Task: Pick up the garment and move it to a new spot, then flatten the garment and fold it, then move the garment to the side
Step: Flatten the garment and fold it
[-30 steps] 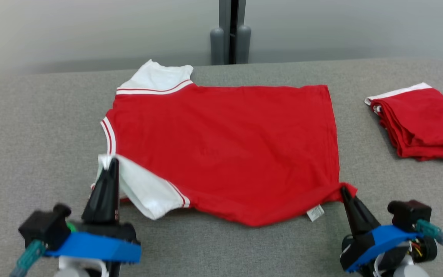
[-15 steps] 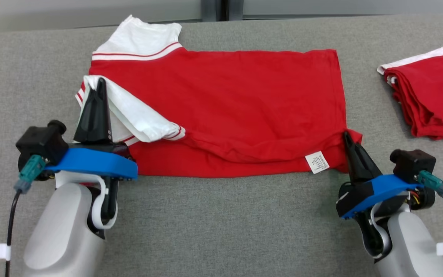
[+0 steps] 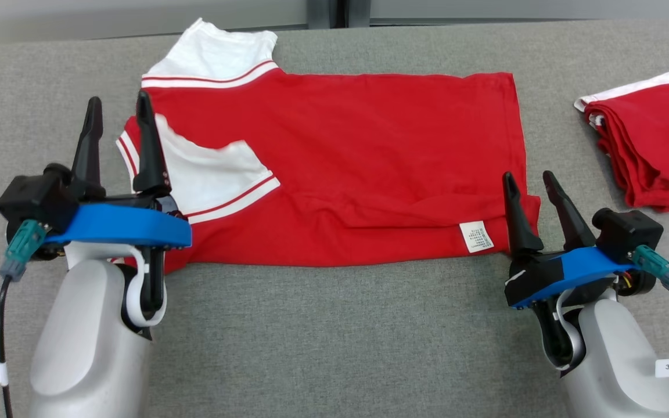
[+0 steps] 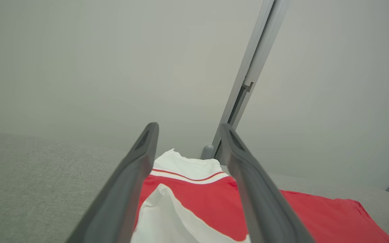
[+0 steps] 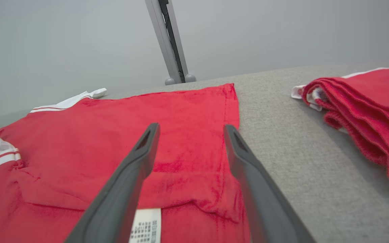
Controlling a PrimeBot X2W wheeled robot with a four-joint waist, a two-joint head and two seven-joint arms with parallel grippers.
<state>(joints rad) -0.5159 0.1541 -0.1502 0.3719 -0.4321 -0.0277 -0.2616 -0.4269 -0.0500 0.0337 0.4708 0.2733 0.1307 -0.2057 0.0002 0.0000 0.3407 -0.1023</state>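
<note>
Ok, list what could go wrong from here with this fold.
The open right jaws straddle the red T-shirt's folded corner; pulling back could snag it and undo the fold. The crease beside the care label may get pressed in. The folded red stack leaves little room at right.

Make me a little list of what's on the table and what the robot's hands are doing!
table: grey cloth
shirt: red, white sleeves, near edge folded over
label: white, on the fold's right end
left gripper: open, at the folded sleeve's edge, empty
right gripper: open, at the hem corner, empty
pile: folded red clothes, far right
</note>
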